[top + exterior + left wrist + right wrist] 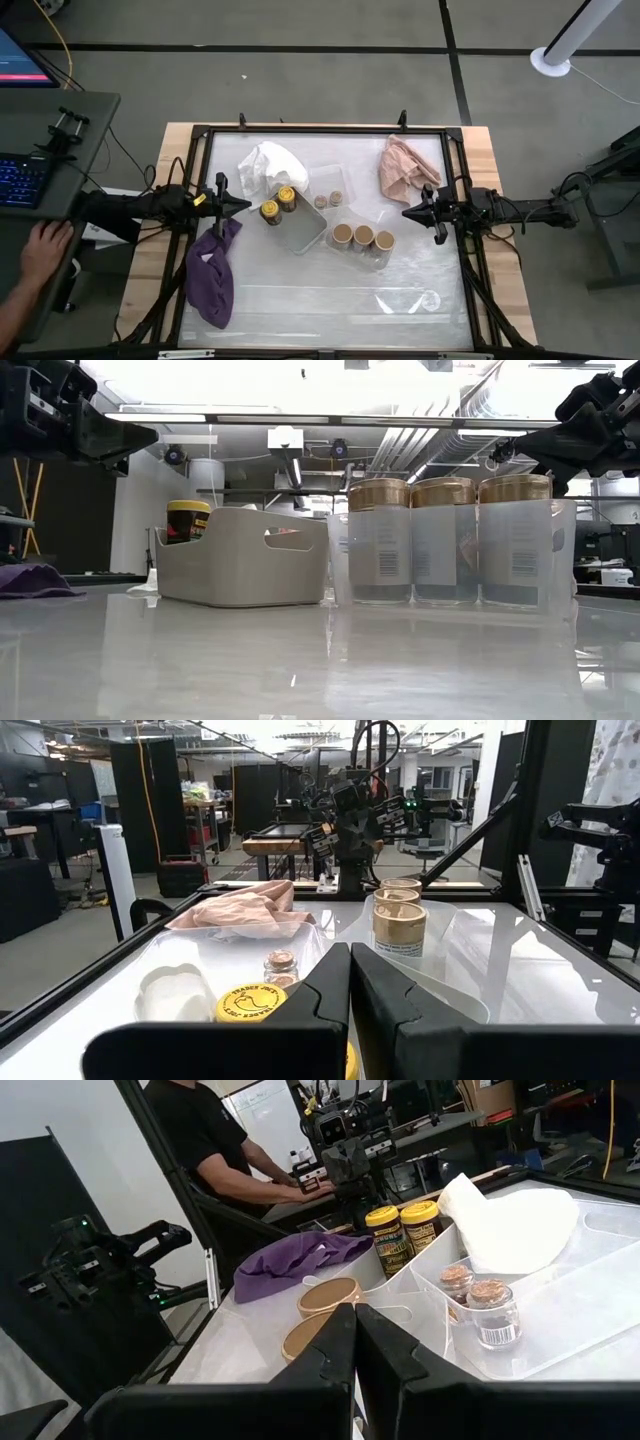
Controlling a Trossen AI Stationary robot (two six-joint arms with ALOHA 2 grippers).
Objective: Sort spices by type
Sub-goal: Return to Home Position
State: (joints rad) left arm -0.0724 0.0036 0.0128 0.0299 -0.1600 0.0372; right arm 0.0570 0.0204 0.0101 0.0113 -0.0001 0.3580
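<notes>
Three wider jars with tan tops (363,237) stand in a row in a clear container, also seen in the low view (443,540). Two dark jars with yellow lids (278,204) stand at the grey tray's (308,236) left corner. Two tiny brownish jars (328,199) stand in a clear compartment between them. My left gripper (243,205) hovers shut just left of the yellow-lidded jars (250,1003). My right gripper (407,212) hovers shut right of the tan-topped jars (328,1294). Both are raised above the table.
A white cloth (272,163) lies at the far left, a pink cloth (402,165) at the far right and a purple cloth (212,272) near my left gripper. A person's hand (45,248) rests beyond the table's left edge, by a keyboard.
</notes>
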